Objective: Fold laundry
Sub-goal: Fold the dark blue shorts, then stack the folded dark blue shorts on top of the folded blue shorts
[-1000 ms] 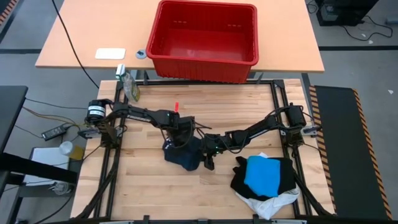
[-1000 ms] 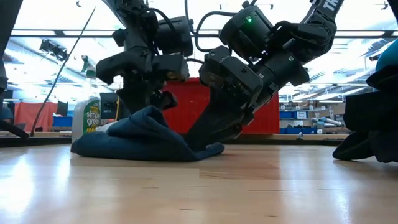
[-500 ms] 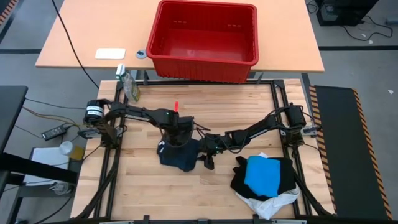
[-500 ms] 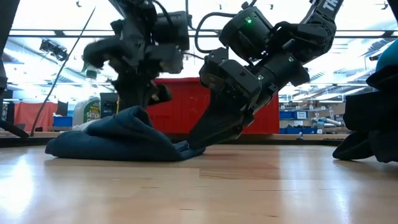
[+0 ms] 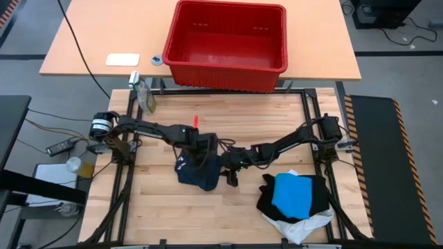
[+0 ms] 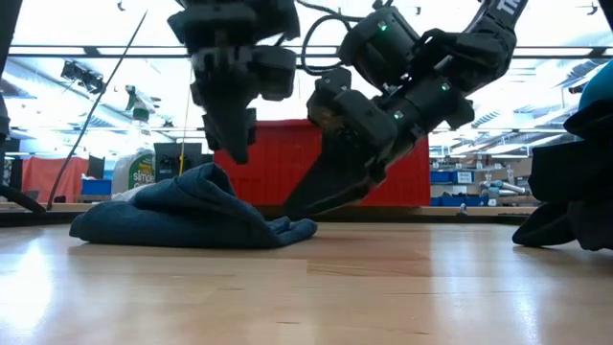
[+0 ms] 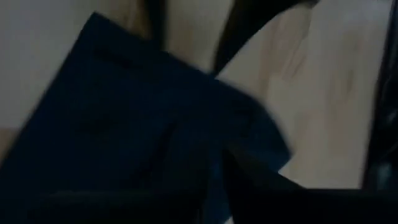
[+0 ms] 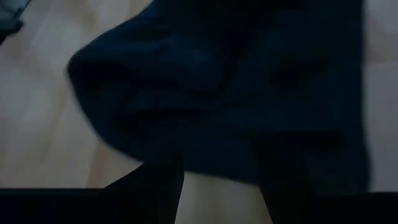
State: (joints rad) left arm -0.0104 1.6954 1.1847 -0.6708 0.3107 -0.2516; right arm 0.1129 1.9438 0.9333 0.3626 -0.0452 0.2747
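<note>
Wooden tabletop shows you early progress: left gripper (image 6: 233, 153), fingers together and holding nothing, hangs just above the rumpled dark-blue garment (image 5: 197, 173), right gripper (image 6: 311, 204) spread at its edge, while the black, white and bright blue pile (image 5: 297, 200) beyond waits unfolded.

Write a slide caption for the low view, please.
Two end effectors work a dark blue garment on the wooden table.

Garment (image 5: 198, 173) left of laundry pile (image 5: 296, 200)
</note>
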